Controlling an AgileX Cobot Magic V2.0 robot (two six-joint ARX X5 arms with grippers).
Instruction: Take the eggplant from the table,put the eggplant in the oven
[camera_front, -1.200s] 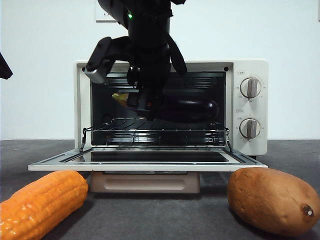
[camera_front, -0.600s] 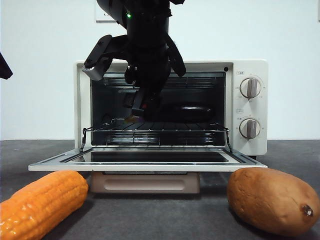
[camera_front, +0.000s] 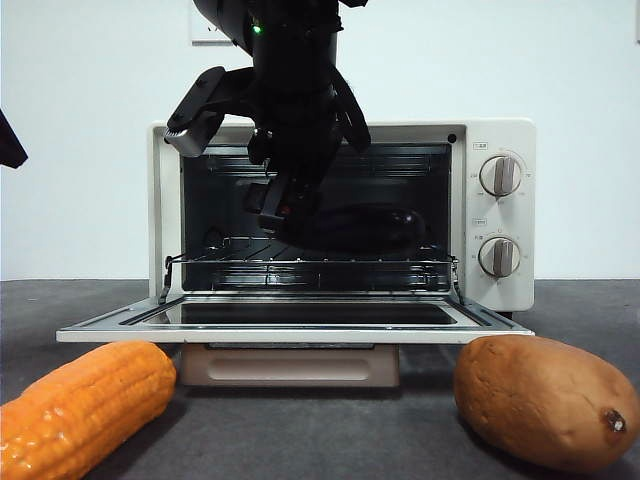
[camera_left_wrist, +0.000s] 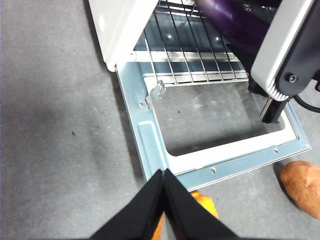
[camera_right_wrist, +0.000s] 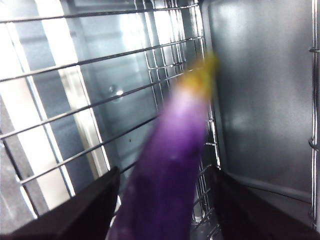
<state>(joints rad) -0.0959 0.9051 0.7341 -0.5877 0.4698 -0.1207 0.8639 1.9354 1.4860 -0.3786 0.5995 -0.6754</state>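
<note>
Lying on the oven (camera_front: 505, 215) rack, the glossy purple eggplant (camera_right_wrist: 167, 175) sits between the right hand's (camera_right_wrist: 162, 210) spread jaws.

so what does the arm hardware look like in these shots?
Both are black. The right gripper hangs from a bulky black wrist with a small green light, a silver-grey camera block and thin black cables. The left gripper shows matte black, tapered, unmarked jaws.

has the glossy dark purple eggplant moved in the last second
Yes. In the front view the glossy dark purple eggplant has sunk toward the wire rack of the cream-beige toaster oven, with the right gripper straddling it.
</note>
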